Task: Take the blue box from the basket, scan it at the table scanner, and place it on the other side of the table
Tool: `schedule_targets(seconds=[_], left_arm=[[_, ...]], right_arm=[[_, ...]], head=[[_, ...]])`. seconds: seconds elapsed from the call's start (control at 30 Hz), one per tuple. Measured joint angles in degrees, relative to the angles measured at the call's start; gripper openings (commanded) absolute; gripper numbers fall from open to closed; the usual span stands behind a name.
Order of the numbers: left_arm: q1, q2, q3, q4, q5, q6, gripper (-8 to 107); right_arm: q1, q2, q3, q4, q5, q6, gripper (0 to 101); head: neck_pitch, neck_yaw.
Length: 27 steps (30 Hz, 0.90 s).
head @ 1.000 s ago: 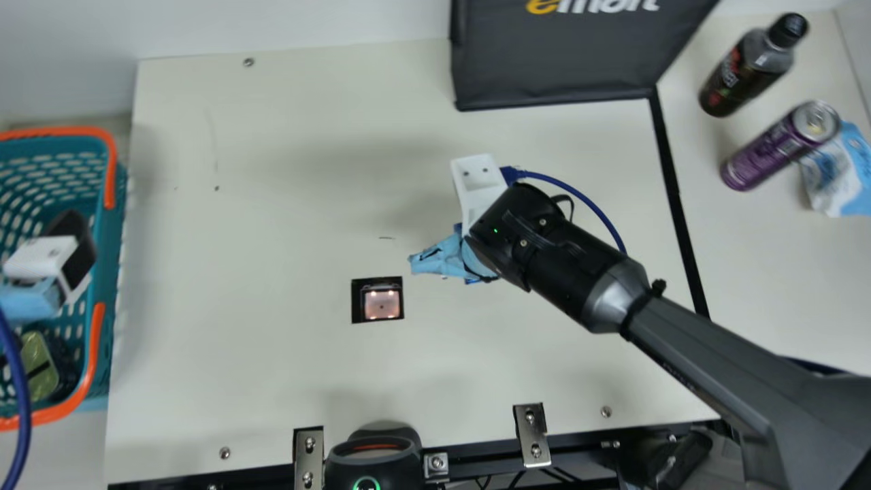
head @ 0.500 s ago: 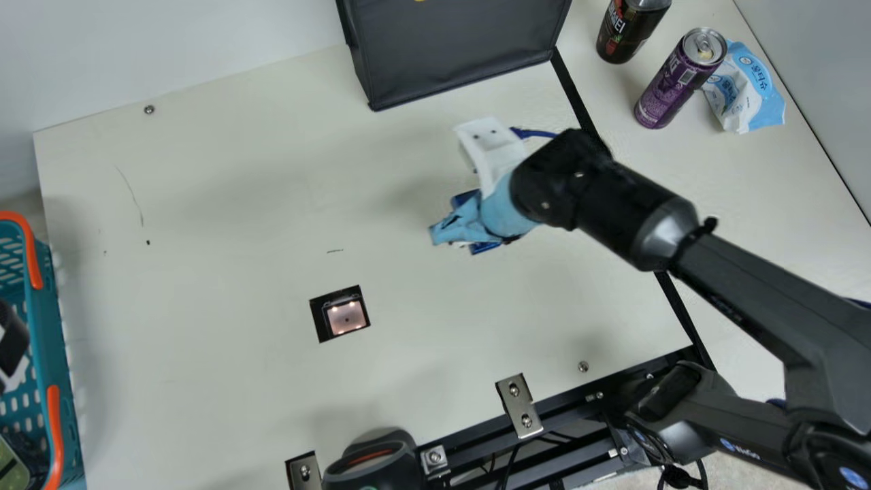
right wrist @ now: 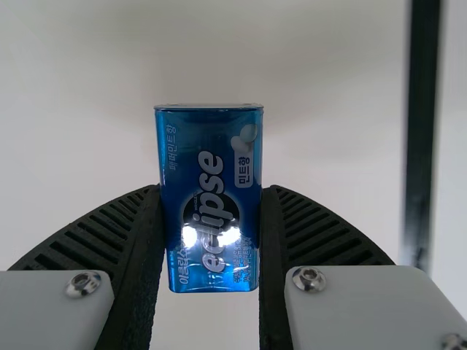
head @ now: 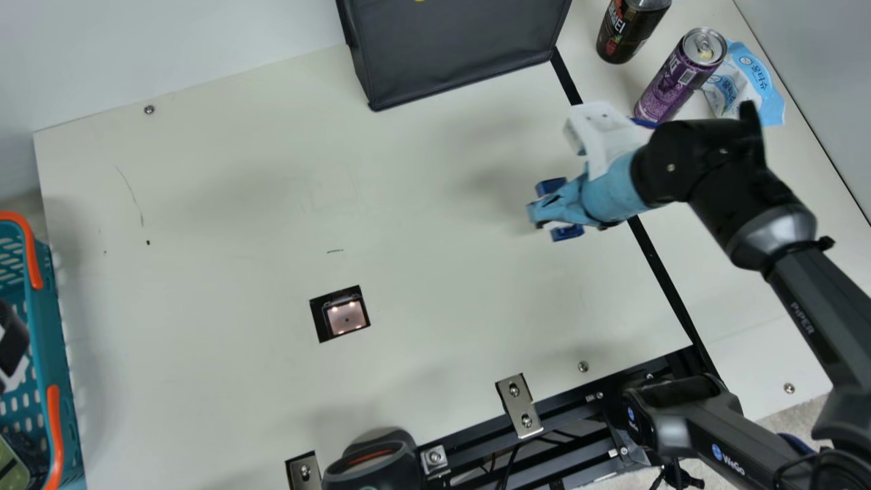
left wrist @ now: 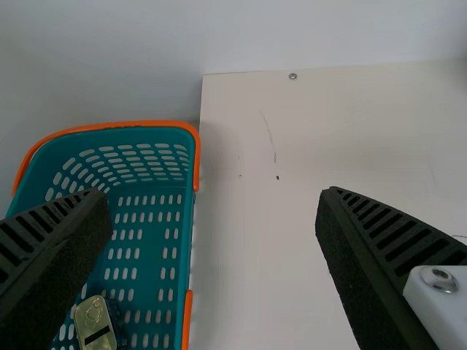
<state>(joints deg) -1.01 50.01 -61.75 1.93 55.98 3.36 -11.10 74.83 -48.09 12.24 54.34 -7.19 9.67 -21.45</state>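
Worktop (head: 238,204): cream; lit scanner (head: 347,318) set into it, lower centre-left of main view.
Right gripper (head: 536,214): right of centre, main view; jaws closed to the width of the blue box (right wrist: 209,175), gripping both its sides.
Blue box: upright in the right wrist view.
Left gripper (head: 12,347): left edge of main view, at the basket (head: 61,354); jaws wide apart, holding nothing.
Can (head: 680,78): purple, upper right.
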Motion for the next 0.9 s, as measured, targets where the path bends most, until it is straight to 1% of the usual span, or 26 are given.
schedule_targets(seconds=[0.23, 0.47, 0.67, 0.9], left_arm=[[0.0, 0.0, 0.0, 0.0, 0.0, 0.0, 90], [0.0, 0.0, 0.0, 0.0, 0.0, 0.0, 90], [0.0, 0.0, 0.0, 0.0, 0.0, 0.0, 90], [0.0, 0.0, 0.0, 0.0, 0.0, 0.0, 90]], right_arm=[[-13.35, 0.76, -0.16, -0.11, 1.46, -8.58, 0], [-25.5, 2.81, -1.6, -2.01, 1.12, -13.1, 0], [-33.58, 5.19, -3.18, -3.11, 0.77, -15.63, 0], [-39.97, 8.14, -5.47, -4.14, 0.0, -17.23, 0]], head=[[-0.09, 0.0], [0.0, 0.0], [0.0, 0.0], [-0.09, 0.0]])
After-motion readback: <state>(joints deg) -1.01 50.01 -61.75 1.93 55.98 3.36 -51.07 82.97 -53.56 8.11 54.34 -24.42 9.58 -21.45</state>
